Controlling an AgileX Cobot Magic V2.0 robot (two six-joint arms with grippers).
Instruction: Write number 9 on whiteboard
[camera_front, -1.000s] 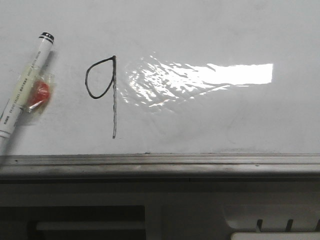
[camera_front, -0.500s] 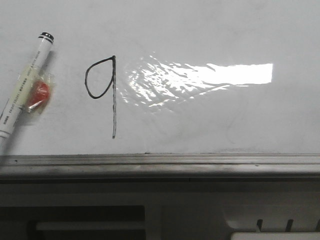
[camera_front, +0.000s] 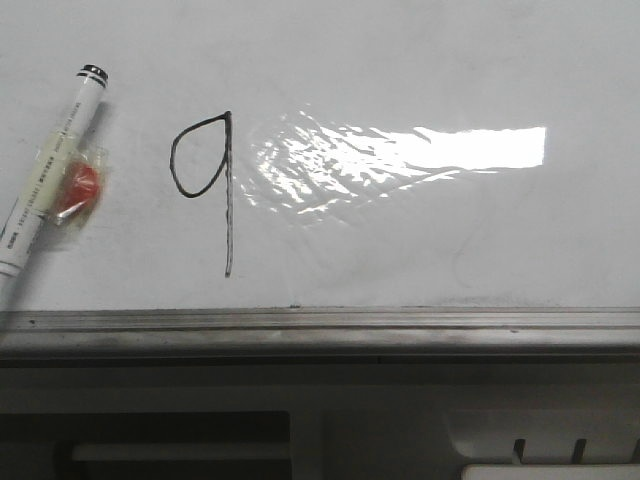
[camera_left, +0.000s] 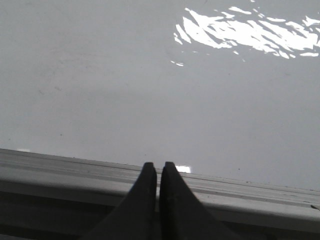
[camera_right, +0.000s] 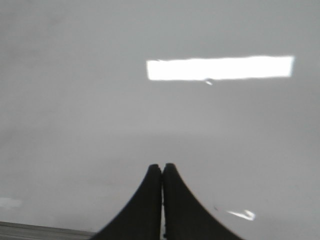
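A black number 9 (camera_front: 227, 190), a teardrop loop with a long straight tail, is drawn on the glossy whiteboard (camera_front: 450, 230), left of a bright glare patch. A white marker (camera_front: 50, 175) with a black cap and a red blob taped to it lies at the board's left edge. Neither gripper shows in the front view. My left gripper (camera_left: 154, 165) is shut and empty over the board's grey rail (camera_left: 60, 170). My right gripper (camera_right: 162, 166) is shut and empty above bare whiteboard (camera_right: 75, 100).
The grey metal rail (camera_front: 320, 328) runs along the board's near edge. Below it are pale plastic housings (camera_front: 420, 430) with dark slots. A glare strip (camera_front: 470, 148) lies right of the number.
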